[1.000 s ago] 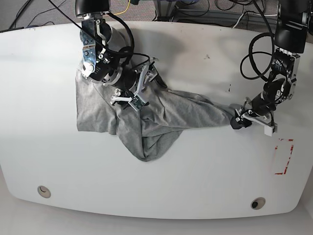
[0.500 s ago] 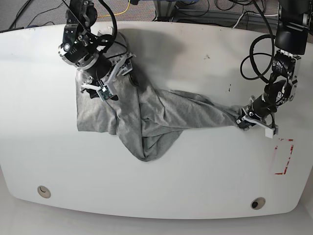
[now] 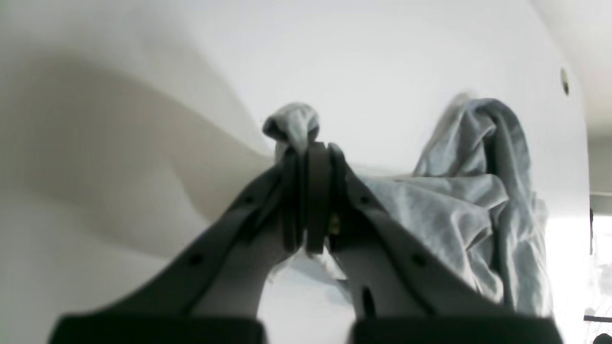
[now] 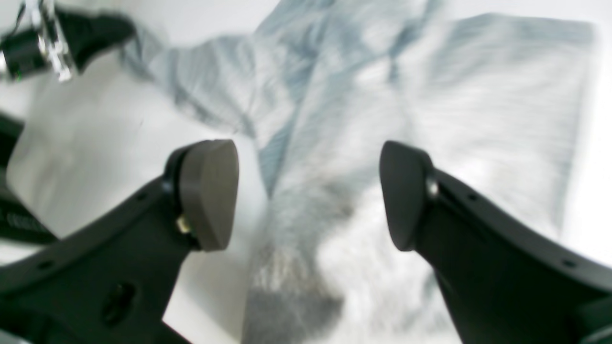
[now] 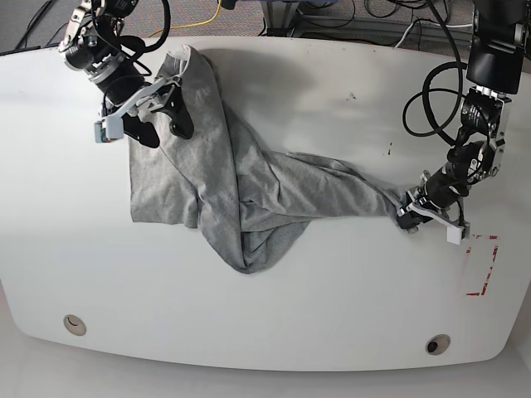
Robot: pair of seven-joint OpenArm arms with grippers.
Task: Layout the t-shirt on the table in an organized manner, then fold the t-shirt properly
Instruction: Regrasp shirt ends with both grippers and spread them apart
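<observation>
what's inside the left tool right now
The left tool is shut on a bunched bit of the t-shirt, poking out past its tips. How much cloth sits between the pads is hidden.

White glossy table [image 5: 332, 290], curved edges, two round grommet holes [image 5: 75, 323] near the front edge. Grey t-shirt [image 5: 241, 199] lies crumpled across the middle, one end stretched toward the red dashed rectangle [image 5: 479, 265]. Small dark specks [image 5: 388, 149] near the back.

The t-shirt [image 5: 241, 195] lies crumpled on the table [image 5: 332, 298], stretched from the far left toward the right. The right gripper [image 5: 162, 124] hovers over its far-left part, jaws apart. The left gripper [image 5: 408, 209] pinches its right end, beside the dashed mark [image 5: 479, 264].
</observation>
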